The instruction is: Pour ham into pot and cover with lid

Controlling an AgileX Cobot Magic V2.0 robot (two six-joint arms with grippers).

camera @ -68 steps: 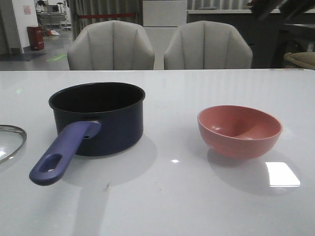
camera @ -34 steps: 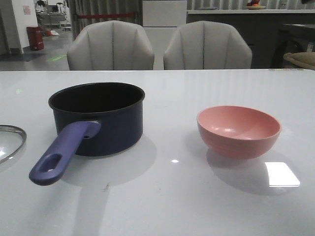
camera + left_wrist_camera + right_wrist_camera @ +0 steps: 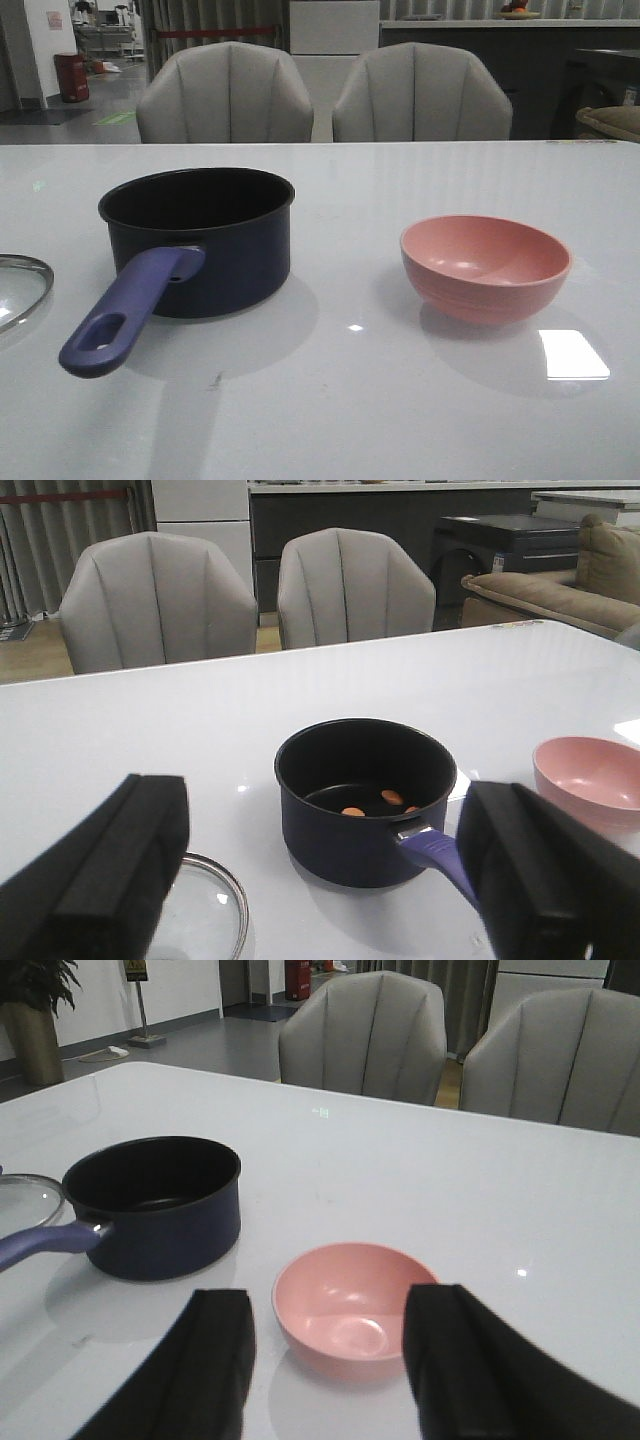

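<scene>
The dark navy pot (image 3: 200, 245) stands left of centre on the white table, its purple-blue handle (image 3: 125, 315) pointing toward me. In the left wrist view a few orange-pink ham bits (image 3: 390, 797) lie on the pot's (image 3: 365, 795) black bottom. The glass lid (image 3: 20, 290) lies flat at the table's left edge, cut off by the frame. My left gripper (image 3: 325, 880) is open and empty, back from the pot, with the lid (image 3: 215, 910) by one finger. My right gripper (image 3: 330, 1360) is open, hovering near the pink bowl (image 3: 350, 1305). Neither gripper shows in the front view.
The salmon-pink bowl (image 3: 487, 268) sits upright and empty at the right of the table. Two grey chairs (image 3: 225, 95) stand behind the far edge. Bare white tabletop (image 3: 350, 400) lies between pot and bowl and in front of both.
A dark shape at the front view's top right corner has gone out of frame. The bowl looks brighter and sits marginally further left. Pot and lid have not moved.
</scene>
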